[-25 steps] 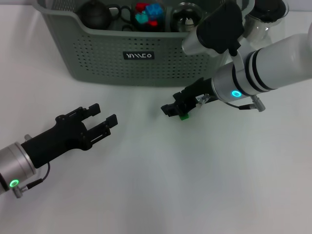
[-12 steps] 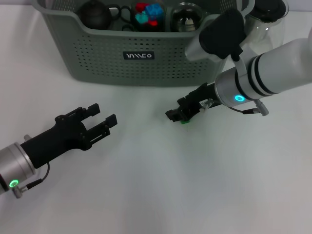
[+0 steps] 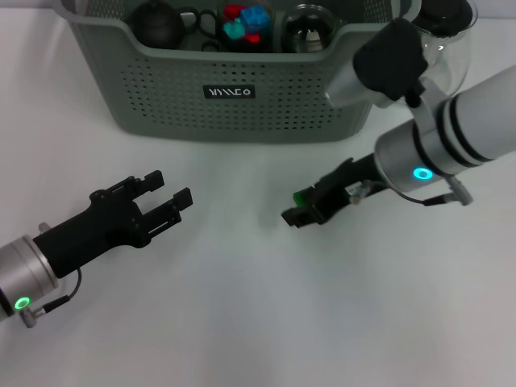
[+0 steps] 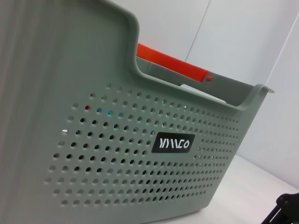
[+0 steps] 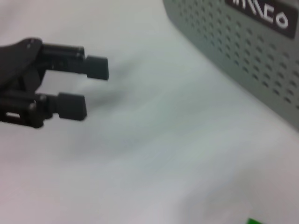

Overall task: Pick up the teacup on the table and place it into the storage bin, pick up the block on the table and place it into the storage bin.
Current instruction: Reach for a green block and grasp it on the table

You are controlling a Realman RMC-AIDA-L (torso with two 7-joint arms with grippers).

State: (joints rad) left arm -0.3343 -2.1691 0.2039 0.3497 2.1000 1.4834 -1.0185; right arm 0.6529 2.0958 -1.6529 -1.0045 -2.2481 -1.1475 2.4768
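The storage bin [image 3: 161, 89] stands at the table's far edge, its perforated front wall filling the left wrist view [image 4: 117, 140] and crossing a corner of the right wrist view [image 5: 243, 46]. A small green block [image 3: 300, 196] lies on the table under my right gripper [image 3: 301, 207], which is part open over it a little in front of the bin; a sliver of the block [image 5: 252, 221] shows in the right wrist view. My left gripper [image 3: 167, 198] rests open at the front left, also seen from the right wrist [image 5: 84, 86]. No teacup stands on the table.
Inside the bin lie a dark round pot [image 3: 157, 22], red and blue pieces [image 3: 246, 20] and a glass vessel [image 3: 308, 28]. A clear glass pitcher [image 3: 442, 32] stands beside the bin, behind my right arm. White tabletop spreads around both grippers.
My right gripper has drawn back from the bin, toward the front and right, with the green block still on the table. The left arm has not moved.
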